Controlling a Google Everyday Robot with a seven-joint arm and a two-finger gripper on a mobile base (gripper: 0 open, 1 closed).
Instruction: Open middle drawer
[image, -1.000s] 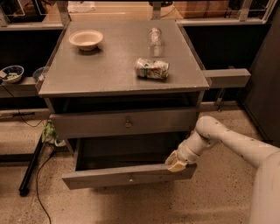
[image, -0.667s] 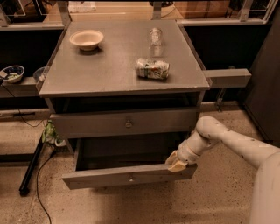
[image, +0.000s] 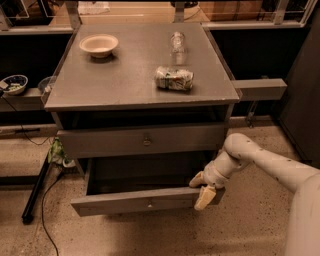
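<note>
The grey wooden cabinet fills the centre of the camera view. Its middle drawer is pulled out towards me, showing a dark interior and a small round knob on its flat front. Above it, the top drawer sits pushed in. My gripper comes in from the right on a white arm and sits at the right end of the middle drawer's front panel. One finger is behind the panel's top edge and the other is in front of it, the gripper wide open.
On the cabinet top are a cream bowl, a clear plastic bottle and a crushed can. Low shelves run behind and to the left, with a bowl. A black pole and cables lie on the floor at left.
</note>
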